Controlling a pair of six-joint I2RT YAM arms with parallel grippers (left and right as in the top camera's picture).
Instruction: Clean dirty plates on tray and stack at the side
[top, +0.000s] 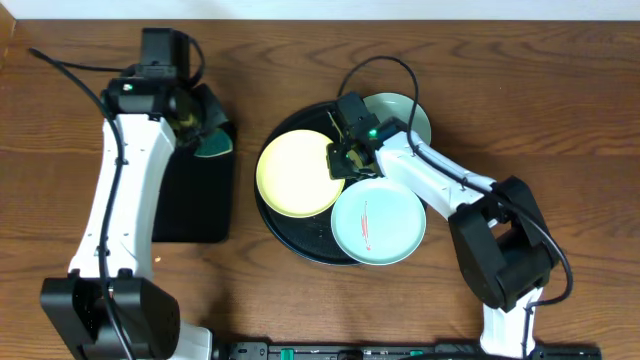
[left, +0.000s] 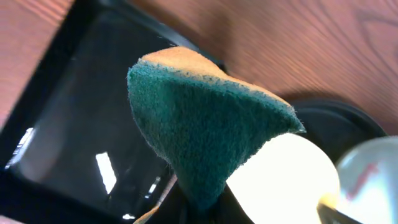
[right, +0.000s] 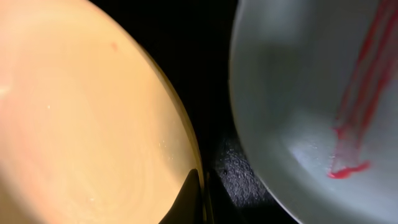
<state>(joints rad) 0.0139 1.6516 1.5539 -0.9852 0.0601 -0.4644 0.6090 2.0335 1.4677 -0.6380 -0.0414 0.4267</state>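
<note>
the left gripper (left: 193, 211) is clamped on a green sponge with a tan backing (left: 199, 124), which stands up from the jaws over a small rectangular black tray (left: 68, 130) at the left of the brown wooden table (top: 300, 310). the right gripper (right: 198, 198) has its jaws pressed together, with the tips down at the right rim of a pale yellow round plate (top: 295, 175); whether the rim is pinched between them cannot be told. that plate lies on the left part of a large round black tray with a raised rim (top: 286, 238). a pale mint-blue round plate with thin red streaks (top: 385, 225) sits at the tray's lower right, its edge reaching past the tray's rim. it lies just beside the yellow one, with a strip of black tray showing between them in the right wrist view. a second mint-blue plate (top: 412, 115) lies at the tray's upper right, partly hidden by the right arm
</note>
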